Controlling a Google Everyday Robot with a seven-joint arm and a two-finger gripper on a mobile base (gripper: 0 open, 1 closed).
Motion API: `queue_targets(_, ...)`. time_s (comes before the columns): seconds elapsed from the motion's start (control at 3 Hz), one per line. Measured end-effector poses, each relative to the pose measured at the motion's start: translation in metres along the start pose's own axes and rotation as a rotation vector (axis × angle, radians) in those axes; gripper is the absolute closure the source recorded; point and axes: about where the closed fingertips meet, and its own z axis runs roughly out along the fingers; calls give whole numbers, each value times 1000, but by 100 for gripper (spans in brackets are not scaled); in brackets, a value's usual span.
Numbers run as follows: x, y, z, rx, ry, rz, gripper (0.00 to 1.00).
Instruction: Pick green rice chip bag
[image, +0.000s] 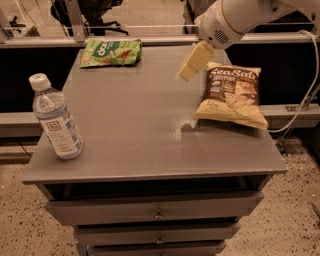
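Hovering above the table (135, 135) toward 1 o'clock, the gripper (186, 71) slants down and leftward, just beside the brown Sea Salt bag (232, 95). Whether it is open or closed cannot be told, though it carries nothing. The green rice chip bag (111, 52) lies flat at 11 o'clock, near the far edge and well apart from the gripper. Its tilt probably suits a reach toward that bag. A water bottle (56, 122) stands at 8 o'clock, out of the way.

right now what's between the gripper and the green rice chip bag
Only bare tabletop, in the camera view, between the gripper hovering right of centre and the green rice chip bag.
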Motion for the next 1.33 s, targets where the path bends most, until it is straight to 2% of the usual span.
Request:
queue_targets(0.33, 0, 0, 0, 0, 0, 0, 0)
queue_targets(0.67, -9, -9, 32, 9, -36, 6, 0)
queue_targets(1.0, -29, -38, 99, 29, -112, 41, 0)
queue_targets(1.33, -47, -64, 162, 44, -194, 117, 0)
